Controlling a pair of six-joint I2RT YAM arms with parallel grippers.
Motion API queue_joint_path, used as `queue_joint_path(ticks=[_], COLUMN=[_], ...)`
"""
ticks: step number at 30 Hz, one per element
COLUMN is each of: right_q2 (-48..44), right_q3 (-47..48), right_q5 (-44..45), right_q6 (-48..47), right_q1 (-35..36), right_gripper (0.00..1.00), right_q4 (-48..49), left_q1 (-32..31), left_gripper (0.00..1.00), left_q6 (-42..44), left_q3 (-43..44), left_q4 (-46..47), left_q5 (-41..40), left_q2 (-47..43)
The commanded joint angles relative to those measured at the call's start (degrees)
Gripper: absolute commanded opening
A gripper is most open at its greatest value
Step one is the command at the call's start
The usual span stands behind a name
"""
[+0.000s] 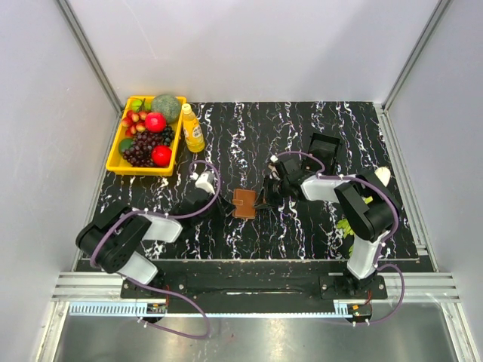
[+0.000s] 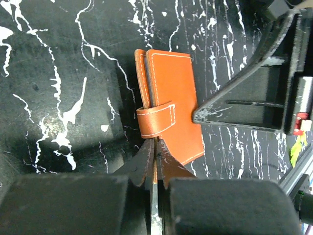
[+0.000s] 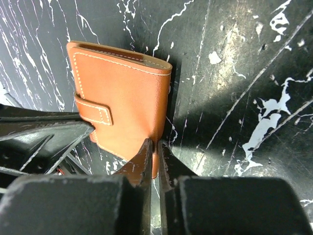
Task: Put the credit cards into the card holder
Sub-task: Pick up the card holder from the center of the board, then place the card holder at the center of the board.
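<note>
The card holder (image 1: 244, 202) is a small brown leather wallet with light stitching, lying closed on the black marbled table, its strap (image 2: 156, 119) wrapped over one edge. My left gripper (image 2: 155, 147) reaches in from the left and is shut on the holder's edge by the strap; a sliver of leather shows between its jaws. From the opposite side, my right gripper (image 3: 157, 147) pinches the other edge of the card holder (image 3: 122, 93), its jaws shut. In the top view both grippers (image 1: 230, 205) (image 1: 262, 200) meet at the holder. No credit cards are in view.
A yellow tray (image 1: 118, 154) of fruit and a yellow bottle (image 1: 192, 128) stand at the back left. A black plastic box (image 1: 323, 147) sits behind the right arm. Something green (image 1: 347, 226) and a pale object (image 1: 383, 175) lie near the right edge.
</note>
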State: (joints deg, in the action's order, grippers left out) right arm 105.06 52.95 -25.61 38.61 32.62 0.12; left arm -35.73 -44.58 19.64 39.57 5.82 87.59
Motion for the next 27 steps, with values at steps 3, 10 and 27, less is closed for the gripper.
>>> queue_joint_path(ticks=[3, 10, 27], right_q2=[1.56, 2.69, -5.82], right_q3=[4.0, 8.48, 7.17], right_q5=[-1.64, -1.81, 21.29], right_q6=[-1.08, -1.7, -3.45], right_q1=[1.92, 2.97, 3.06], right_gripper=[0.23, 0.38, 0.41], right_q4=[0.32, -2.67, -14.44], left_q1=[-0.66, -0.57, -2.51], left_gripper=[0.0, 0.0, 0.0], left_q6=[2.64, 11.08, 13.46], left_q3=[2.24, 14.26, 25.97], left_q4=[-3.25, -29.78, -53.53], left_q5=[2.88, 2.79, -11.27], left_q2=[-9.0, -19.56, -13.14])
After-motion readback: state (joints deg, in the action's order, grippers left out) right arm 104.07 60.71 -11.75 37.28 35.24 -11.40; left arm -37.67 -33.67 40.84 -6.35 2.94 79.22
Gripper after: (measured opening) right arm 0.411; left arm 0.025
